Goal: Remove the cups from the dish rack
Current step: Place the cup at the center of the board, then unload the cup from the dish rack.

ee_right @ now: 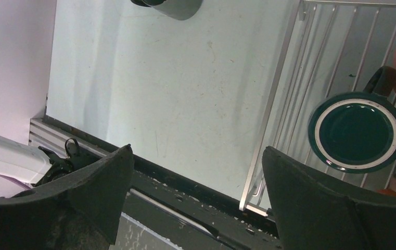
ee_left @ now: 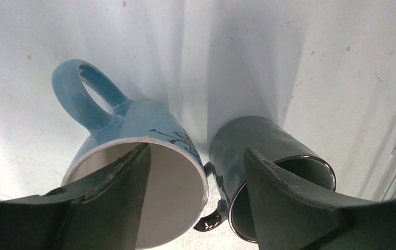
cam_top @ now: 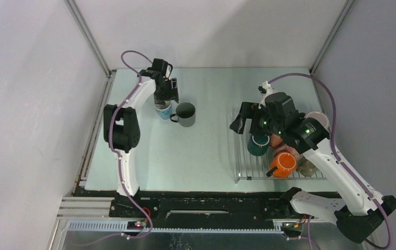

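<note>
The silvery wire dish rack (cam_top: 247, 167) lies at the right. On it stand a dark teal mug (cam_top: 258, 145), an orange mug (cam_top: 283, 163), a pale pink mug (cam_top: 318, 119) and a beige mug (cam_top: 308, 167); my right arm hides part of them. My right gripper (cam_top: 243, 125) is open and empty above the rack's left rim (ee_right: 281, 88), left of the teal mug (ee_right: 357, 130). A light blue mug (cam_top: 163, 110) and a dark grey mug (cam_top: 186, 114) stand on the table at the left. My left gripper (ee_left: 196, 148) is open, one finger inside the blue mug (ee_left: 149, 117), the other over the grey mug (ee_left: 258, 138).
The pale green table (cam_top: 206, 151) is walled on the left, back and right. A black rail (cam_top: 211, 200) runs along its near edge and shows in the right wrist view (ee_right: 185, 192). The grey mug's handle (ee_left: 214, 219) touches or nearly touches the blue mug.
</note>
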Controlling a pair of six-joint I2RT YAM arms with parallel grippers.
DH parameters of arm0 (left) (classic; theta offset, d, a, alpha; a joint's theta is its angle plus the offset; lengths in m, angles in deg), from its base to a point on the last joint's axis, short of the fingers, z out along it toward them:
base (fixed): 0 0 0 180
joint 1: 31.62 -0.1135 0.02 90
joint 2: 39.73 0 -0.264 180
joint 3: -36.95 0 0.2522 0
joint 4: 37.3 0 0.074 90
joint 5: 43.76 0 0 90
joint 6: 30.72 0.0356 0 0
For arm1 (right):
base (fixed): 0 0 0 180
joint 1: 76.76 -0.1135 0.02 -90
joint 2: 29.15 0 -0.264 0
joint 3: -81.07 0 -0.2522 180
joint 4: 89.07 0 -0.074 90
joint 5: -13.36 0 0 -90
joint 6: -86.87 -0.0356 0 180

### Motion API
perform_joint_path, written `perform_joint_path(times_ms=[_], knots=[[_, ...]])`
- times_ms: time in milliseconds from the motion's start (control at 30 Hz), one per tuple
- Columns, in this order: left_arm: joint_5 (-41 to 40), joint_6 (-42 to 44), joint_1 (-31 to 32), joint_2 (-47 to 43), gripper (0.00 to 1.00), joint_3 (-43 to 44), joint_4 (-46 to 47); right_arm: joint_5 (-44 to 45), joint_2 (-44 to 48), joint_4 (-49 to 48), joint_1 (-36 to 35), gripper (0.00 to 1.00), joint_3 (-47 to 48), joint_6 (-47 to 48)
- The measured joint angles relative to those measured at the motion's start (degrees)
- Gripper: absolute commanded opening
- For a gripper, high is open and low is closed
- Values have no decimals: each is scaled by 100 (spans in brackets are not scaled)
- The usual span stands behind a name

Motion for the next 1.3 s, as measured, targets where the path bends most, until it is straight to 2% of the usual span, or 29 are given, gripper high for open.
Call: perform_joint_path(times_ms=[233, 467, 600, 767, 967, 1133, 1300], knots=[[-116, 131, 11, -240, 100, 52, -76, 227, 0, 68, 0, 100, 0, 0], [-186, 181, 85, -1276, 100, 42, -63, 669, 0, 243, 2, 100, 0, -70], [-229, 181, 208, -2159, 100, -181, 118, 1016, -31, 481, 2, 100, -2, -201], [-437, 131, 566, -3134, 100, -905, 323, 1390, -13, 669, 7, 100, -210, -470], [-708, 22, 1335, -4122, 100, -2243, 616, 1731, 267, 1128, -24, 100, -592, -1075], [-894, 17, 1891, -4944, 100, -3180, 874, 2208, 822, 1700, -514, 100, -780, -1996], [-859, -114, 2006, -5606, 100, -3711, 1069, 2732, 1054, 2354, -1432, 100, -955, -3226]])
